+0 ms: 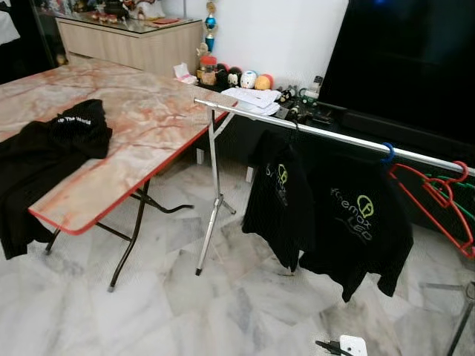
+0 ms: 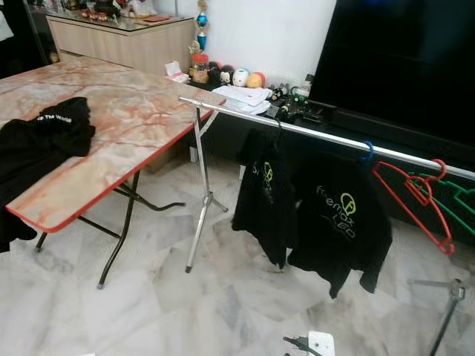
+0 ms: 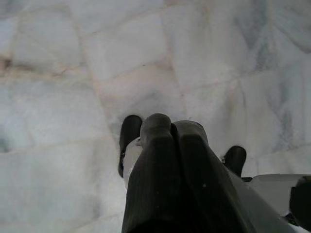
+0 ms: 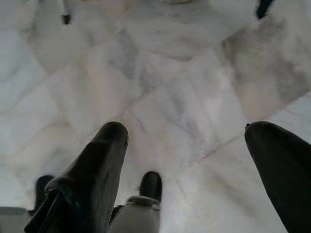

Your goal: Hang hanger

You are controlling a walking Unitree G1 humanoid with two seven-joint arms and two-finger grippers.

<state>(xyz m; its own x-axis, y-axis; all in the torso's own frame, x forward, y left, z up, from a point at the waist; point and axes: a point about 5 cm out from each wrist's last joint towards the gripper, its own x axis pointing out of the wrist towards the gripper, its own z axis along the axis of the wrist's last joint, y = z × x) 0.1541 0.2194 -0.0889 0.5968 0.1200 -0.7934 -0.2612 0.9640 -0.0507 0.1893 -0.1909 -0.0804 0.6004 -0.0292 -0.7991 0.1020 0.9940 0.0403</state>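
The left gripper point(image 3: 170, 131) hangs over the pale marble floor point(image 3: 73, 73) with its two black fingers pressed flat together and nothing between them. The right gripper point(image 4: 187, 141) also points down at the floor, its fingers point(image 4: 104, 155) spread wide apart and empty.

Ahead stands a silver clothes rail point(image 1: 334, 137) on a tripod leg point(image 1: 214, 215), running from beside the table toward the right. Two black shirts hang from it side by side. The left shirt point(image 1: 276, 196) carries a small green and white logo too small to read. The right shirt point(image 1: 360, 222) shows a round green logo above pale lettering that looks like "freemax"; the smaller line beneath cannot be made out. A blue hook point(image 1: 388, 153) grips the rail above that shirt. Further right, a bare red hanger point(image 1: 438, 196) hangs on the rail, with a green hanger point(image 1: 460, 196) just behind it.

To the left is a folding table point(image 1: 141, 126) with a marbled orange top and red edge. A black garment point(image 1: 48, 159) lies on it, draping over the near edge, with white lettering that reads roughly "The World". Papers point(image 1: 249, 99) and small round figures point(image 1: 249, 78) sit on a low dark unit beyond the rail, next to a large dark screen point(image 1: 408, 59). A white plug block point(image 1: 350, 346) lies on the floor.
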